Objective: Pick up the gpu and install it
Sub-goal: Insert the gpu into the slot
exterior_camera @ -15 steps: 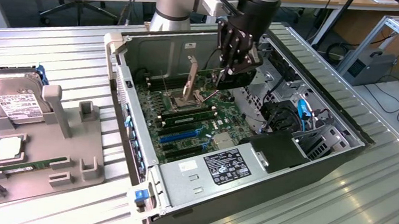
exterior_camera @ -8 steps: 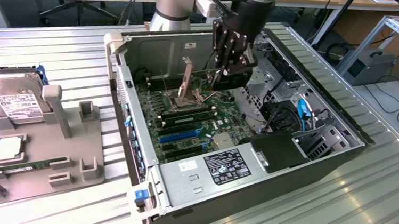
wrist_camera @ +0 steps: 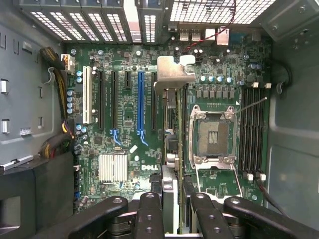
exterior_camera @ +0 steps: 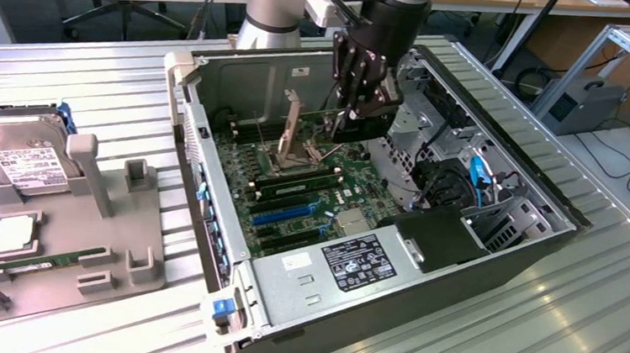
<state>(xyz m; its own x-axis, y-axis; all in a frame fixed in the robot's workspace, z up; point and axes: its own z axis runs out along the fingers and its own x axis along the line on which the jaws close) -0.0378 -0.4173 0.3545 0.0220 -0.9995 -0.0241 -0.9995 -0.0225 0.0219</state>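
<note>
Exterior view: camera set high and off the arm, looking down at an angle across the metal table (exterior_camera: 573, 332) onto the open computer case (exterior_camera: 395, 309), at medium range. Wrist view: camera on the wrist, inside the case opening, facing straight down at the motherboard (wrist_camera: 124, 144) from close range. Both views share the motherboard (exterior_camera: 290, 200) and the case interior

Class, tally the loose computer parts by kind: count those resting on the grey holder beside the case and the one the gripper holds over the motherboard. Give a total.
hard drive, on the grey holder: 1
processor, on the holder: 1
memory stick, on the holder: 1
gpu, held edge-on in the gripper: 1
Total: 4
</note>
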